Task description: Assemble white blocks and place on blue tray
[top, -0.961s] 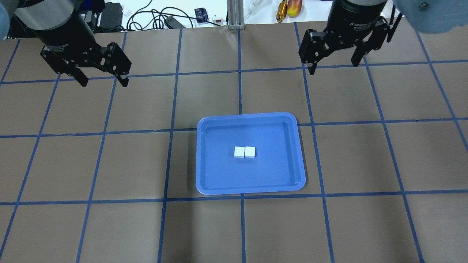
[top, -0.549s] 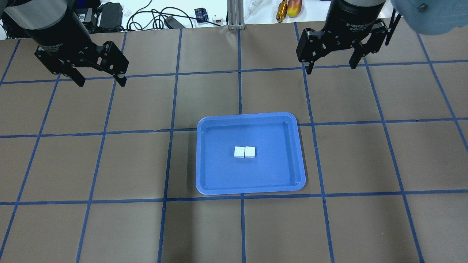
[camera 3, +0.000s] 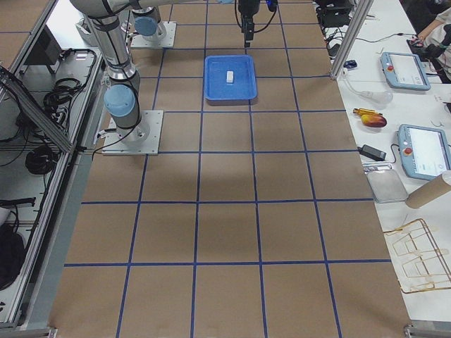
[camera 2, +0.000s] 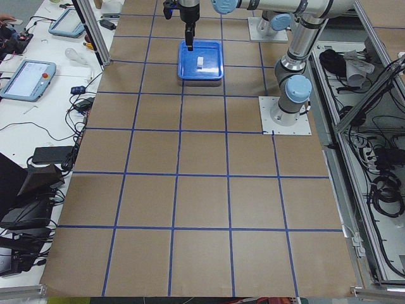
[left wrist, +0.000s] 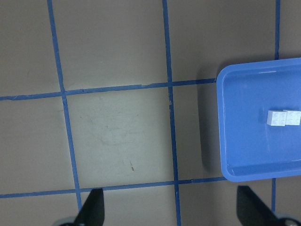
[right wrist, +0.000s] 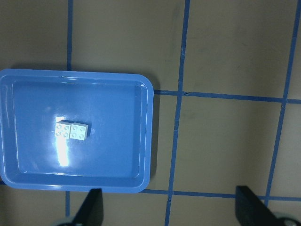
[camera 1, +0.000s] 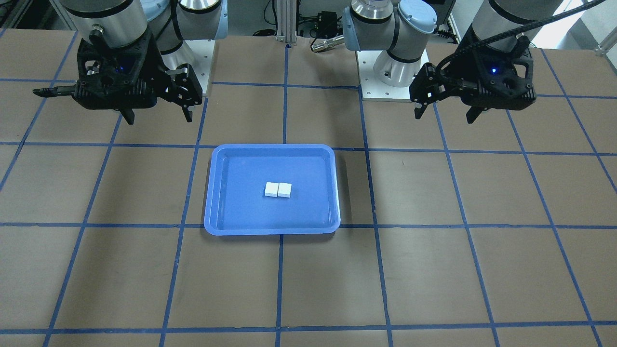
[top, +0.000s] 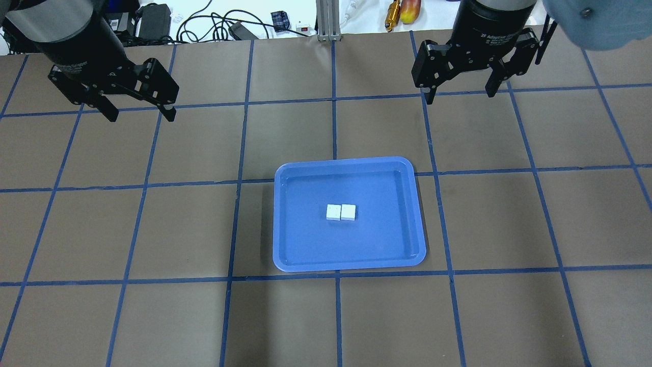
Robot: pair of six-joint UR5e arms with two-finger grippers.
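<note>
Two white blocks (top: 341, 212) lie side by side, touching, studs up, in the middle of the blue tray (top: 305, 239). They also show in the front view (camera 1: 278, 190), on the tray (camera 1: 241, 207); in the left wrist view (left wrist: 283, 117); and in the right wrist view (right wrist: 71, 130). My left gripper (top: 141, 114) hovers open and empty over the table, far back and left of the tray. My right gripper (top: 460, 96) hovers open and empty, far back and right of the tray. Neither touches the blocks.
The table is brown with a blue tape grid (top: 334, 127). Cables and tools (top: 229, 25) lie beyond its far edge. The arm bases (camera 1: 393, 72) stand at the robot's side of the table. Tablets and tools (camera 3: 412, 141) sit on side benches.
Both grippers have stayed almost still. The blocks and the tray have not moved.
</note>
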